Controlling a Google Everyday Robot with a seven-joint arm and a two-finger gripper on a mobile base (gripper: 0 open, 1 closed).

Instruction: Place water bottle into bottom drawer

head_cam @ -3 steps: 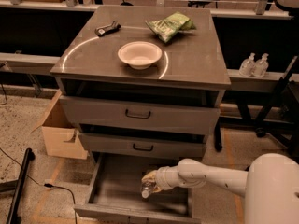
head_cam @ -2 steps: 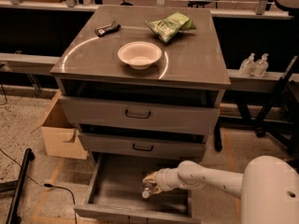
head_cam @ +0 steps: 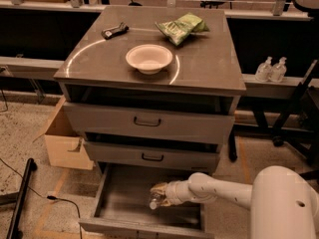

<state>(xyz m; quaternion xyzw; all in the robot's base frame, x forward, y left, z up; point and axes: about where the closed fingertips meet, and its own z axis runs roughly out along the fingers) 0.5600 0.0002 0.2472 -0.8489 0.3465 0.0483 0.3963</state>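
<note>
One water bottle [head_cam: 155, 201] lay low in the bottom drawer [head_cam: 119, 195], right of centre, white cap toward the front-left, body tilted. Gripper [head_cam: 160, 192] sat right at the bottle's upper end, inside the drawer, touching or just over it; whether it clasped the bottle or had let go could not be told. White arm [head_cam: 214, 190] reached in from the right, crossing over the drawer's right wall, with the robot's white body [head_cam: 286, 205] just beside the drawer's front-right corner.

Drawer was pulled well out, its front lip near the lower frame edge. Left half of the grey floor was bare, with open room between the bottle and the left wall. Back of the drawer ran under the middle drawer [head_cam: 124, 153], so overhead room there was tight. Middle drawer and top drawer [head_cam: 109, 118] were both shut, each with a black handle.

On the cabinet top [head_cam: 209, 63]: white bowl [head_cam: 149, 58] near centre, green bag [head_cam: 182, 26] behind it to the right, black tool [head_cam: 114, 31] at back left, all well apart from the edges.

Cardboard box [head_cam: 62, 141] stood against the cabinet's left side. Two pump bottles [head_cam: 271, 69] sat on a ledge to the right. Black pole [head_cam: 20, 198] lay on the floor at left.

Print on the bag and pump bottles was too small to read.
</note>
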